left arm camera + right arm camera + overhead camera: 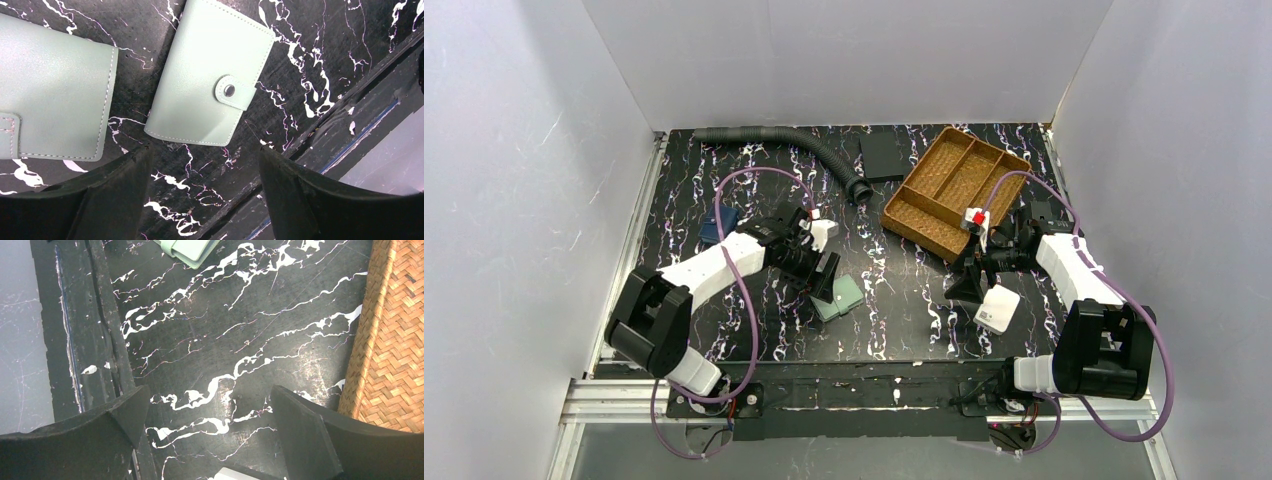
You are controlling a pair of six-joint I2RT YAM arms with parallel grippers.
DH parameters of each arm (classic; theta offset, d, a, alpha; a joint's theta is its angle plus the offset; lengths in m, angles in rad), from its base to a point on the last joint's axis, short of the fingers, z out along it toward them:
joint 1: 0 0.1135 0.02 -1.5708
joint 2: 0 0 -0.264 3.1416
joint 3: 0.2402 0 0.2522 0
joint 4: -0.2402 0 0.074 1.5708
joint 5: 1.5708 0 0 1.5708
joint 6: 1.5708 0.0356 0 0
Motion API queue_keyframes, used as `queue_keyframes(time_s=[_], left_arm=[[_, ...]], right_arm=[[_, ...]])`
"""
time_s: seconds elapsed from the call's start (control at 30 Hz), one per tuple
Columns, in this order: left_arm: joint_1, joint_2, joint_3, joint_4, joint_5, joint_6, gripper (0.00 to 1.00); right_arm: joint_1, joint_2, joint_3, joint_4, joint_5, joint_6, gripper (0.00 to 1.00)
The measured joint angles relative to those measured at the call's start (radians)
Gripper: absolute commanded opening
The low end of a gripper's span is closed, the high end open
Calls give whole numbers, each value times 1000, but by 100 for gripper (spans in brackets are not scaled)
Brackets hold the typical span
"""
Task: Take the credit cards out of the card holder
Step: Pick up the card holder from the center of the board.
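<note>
Two sage-green card holders lie side by side on the black marbled table, both closed. One (210,75) has its snap tab (230,91) fastened; the other (50,95) lies to its left, partly cut off. In the top view they sit at the table's middle front (839,297). My left gripper (202,150) hovers just short of them, open and empty; it also shows in the top view (826,280). My right gripper (210,395) is open and empty over bare table, far from the holders (187,250). No credit cards are in view.
A wicker tray (954,190) stands at the back right, its wall (395,340) beside my right gripper. A white box (997,308) lies under the right wrist. A black hose (794,148), a black slab (882,155) and a navy pouch (717,228) lie further back.
</note>
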Motion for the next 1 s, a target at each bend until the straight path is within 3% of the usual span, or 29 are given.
queue_keyframes(time_s=[0.5,0.73,0.83,1.0], left_arm=[[2,126,12,57,6,23,66],[2,152,13,84,-18,20,56],[2,156,16,86,-28,12,48],[2,156,15,92,-55,-21,26]], right_arm=[[0,0,0,-3,0,-10,100],[0,0,0,-3,0,-10,100],[0,0,0,-3,0,-12,100],[0,0,0,-3,0,-14,100]])
